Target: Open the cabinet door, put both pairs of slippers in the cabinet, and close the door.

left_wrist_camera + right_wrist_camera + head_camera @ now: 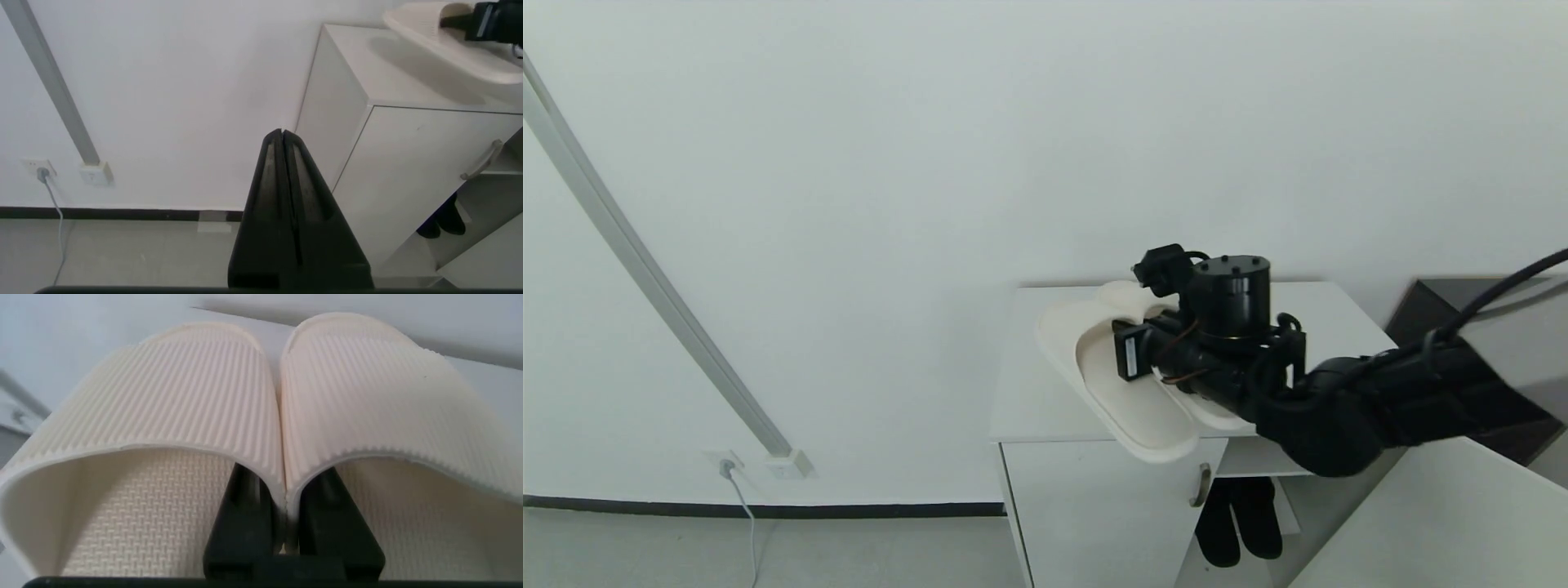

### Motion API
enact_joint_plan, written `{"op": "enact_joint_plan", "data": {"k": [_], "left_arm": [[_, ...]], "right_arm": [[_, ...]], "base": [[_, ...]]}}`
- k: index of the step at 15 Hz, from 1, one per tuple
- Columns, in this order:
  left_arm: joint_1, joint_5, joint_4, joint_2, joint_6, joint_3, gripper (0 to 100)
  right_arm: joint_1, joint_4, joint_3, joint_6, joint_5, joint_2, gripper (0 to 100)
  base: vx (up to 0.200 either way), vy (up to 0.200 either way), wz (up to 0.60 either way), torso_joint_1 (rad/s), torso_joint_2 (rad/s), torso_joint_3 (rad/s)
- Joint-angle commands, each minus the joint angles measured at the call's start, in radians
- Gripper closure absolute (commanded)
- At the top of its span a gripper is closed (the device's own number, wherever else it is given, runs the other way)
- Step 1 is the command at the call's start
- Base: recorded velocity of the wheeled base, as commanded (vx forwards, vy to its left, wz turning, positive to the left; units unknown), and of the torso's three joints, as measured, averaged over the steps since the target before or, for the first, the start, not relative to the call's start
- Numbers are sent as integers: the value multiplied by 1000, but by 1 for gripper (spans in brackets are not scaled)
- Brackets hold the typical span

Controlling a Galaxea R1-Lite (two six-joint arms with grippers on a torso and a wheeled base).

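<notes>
A pair of white slippers point(1131, 400) is held just above the top of the white cabinet point(1045, 392), heels jutting past its front edge. My right gripper point(1134, 328) reaches into them from the heel side. In the right wrist view the gripper point(284, 502) is shut, pinching the two inner strap edges of the white slippers point(204, 392) together. A pair of black slippers point(1241, 523) stands inside the cabinet's open right half. The left door with its metal handle point(1201, 484) is closed. My left gripper point(282, 163) hangs shut and empty to the left of the cabinet point(409, 155).
A white panel point(1421, 523), apparently the open right door, stands at the lower right. A dark box point(1486, 359) sits beside the cabinet. Wall sockets point(760, 465) with a cable and a slanted conduit point(645, 269) are on the wall to the left.
</notes>
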Motion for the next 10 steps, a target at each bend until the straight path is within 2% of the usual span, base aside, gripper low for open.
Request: {"op": "enact_joint_plan", "data": {"k": [1,4,10], "left_arm": [[0,0,0,0,0,0,100],[0,0,0,0,-1,0,100],[0,0,0,0,-5,0,100]], "right_arm": [[8,0,257,-7,104,-258,100],[54,-5,381,-5,99,-327,100],[74,-3,400,-4,96,-331,100]], "base": [[0,0,0,0,0,0],[0,0,0,0,0,0],[0,0,0,0,0,0]]}}
